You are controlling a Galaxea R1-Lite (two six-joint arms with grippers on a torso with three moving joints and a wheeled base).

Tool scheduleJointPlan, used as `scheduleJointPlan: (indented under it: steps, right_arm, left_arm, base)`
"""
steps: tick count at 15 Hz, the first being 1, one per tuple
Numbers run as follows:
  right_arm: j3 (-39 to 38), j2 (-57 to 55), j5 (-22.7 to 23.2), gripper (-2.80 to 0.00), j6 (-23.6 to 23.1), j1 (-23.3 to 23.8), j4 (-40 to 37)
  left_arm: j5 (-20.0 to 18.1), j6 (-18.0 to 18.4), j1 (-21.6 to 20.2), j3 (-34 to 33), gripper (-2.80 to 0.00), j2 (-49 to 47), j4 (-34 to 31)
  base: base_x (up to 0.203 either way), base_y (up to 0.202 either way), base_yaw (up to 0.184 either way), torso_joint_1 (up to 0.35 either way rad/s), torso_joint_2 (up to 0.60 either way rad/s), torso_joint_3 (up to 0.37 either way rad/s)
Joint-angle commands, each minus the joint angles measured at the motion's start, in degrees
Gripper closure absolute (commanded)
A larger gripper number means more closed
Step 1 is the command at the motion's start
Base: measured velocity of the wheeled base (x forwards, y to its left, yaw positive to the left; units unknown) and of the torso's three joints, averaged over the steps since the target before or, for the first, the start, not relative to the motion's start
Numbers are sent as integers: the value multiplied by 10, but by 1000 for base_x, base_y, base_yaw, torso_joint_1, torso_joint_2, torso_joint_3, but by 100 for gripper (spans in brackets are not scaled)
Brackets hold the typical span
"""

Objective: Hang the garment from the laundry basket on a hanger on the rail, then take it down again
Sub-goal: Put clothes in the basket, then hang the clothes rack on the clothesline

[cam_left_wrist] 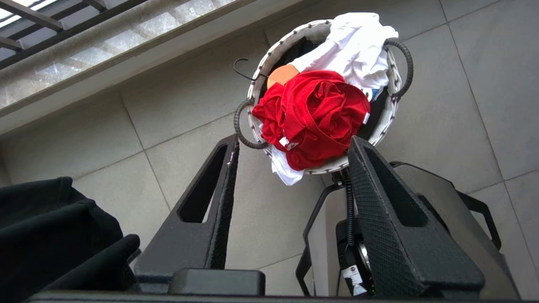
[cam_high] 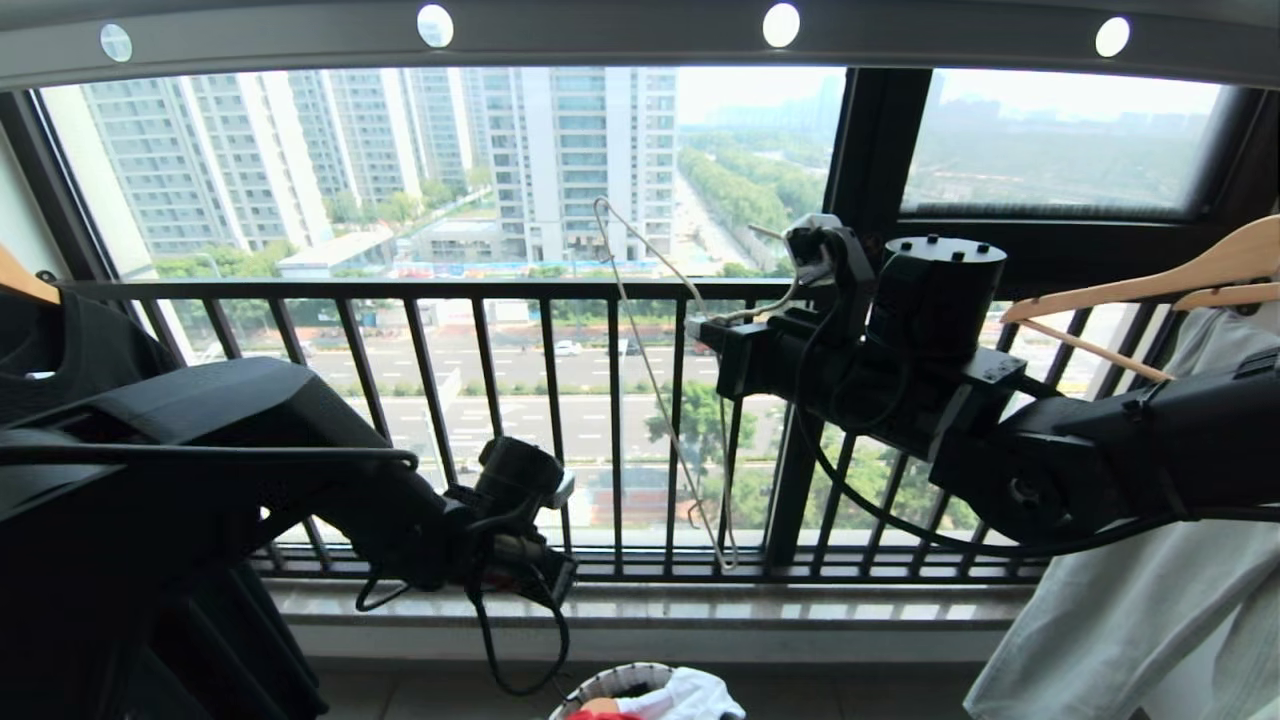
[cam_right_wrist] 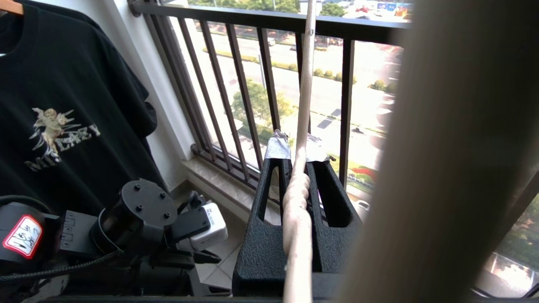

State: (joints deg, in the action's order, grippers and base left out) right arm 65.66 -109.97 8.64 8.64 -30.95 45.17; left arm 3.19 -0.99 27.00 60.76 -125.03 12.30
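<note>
Your red T-shirt (cam_left_wrist: 313, 118) is bunched on top of the laundry basket (cam_left_wrist: 389, 113) on the floor tiles, over a white cloth (cam_left_wrist: 353, 46) that spills across the rim. Expect it light, soft and floppy: it'll sag and unroll when lifted, no stiffness to rely on, not fragile. Take a raised fold near the top of the heap, ideally by the collar or shoulder if you can find it; a pinch too deep probably drags the white cloth along. Left end effector (cam_left_wrist: 290, 168) hangs above the basket pointing down at the shirt, fingers spread, nothing between them, not touching the cloth. In the head view the left arm reaches low toward the railing (cam_high: 500, 290), basket just in front at the lower edge. Right end effector (cam_right_wrist: 297, 158) is held up high to the right, pressed together on the wire hanger (cam_high: 650, 330), pinching it at the twisted neck, triangle dangling before the railing. Hanger is thin and springy, will swing. Rail (cam_high: 640, 35) overhead, well apart from both. Black T-shirt (cam_right_wrist: 63, 105) hangs on the left.
</note>
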Motion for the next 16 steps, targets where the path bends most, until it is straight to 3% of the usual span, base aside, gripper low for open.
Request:
scheduleJointPlan:
  steps: [1, 7, 11, 16]
  right_arm:
    - [1, -19, 1, 0, -1, -1, 3]
    - [-4, -32, 0, 0, -2, -1, 3]
    - [-53, 0, -2, 0, 0, -1, 1]
    - [-107, 87, -24, 0, 0, -1, -33]
  left_arm:
    - [0, -11, 0, -33, 0, 57, 2]
    - [-7, -9, -1, -27, 0, 163, -12]
    - [-39, -9, 9, -16, 0, 262, -111]
    - [-52, -10, 23, -11, 0, 344, -146]
  base:
    - [0, 0, 0, 0, 0, 0]
    - [0, 0, 0, 0, 0, 0]
    - [0, 0, 0, 0, 0, 0]
    - [0, 0, 0, 0, 0, 0]
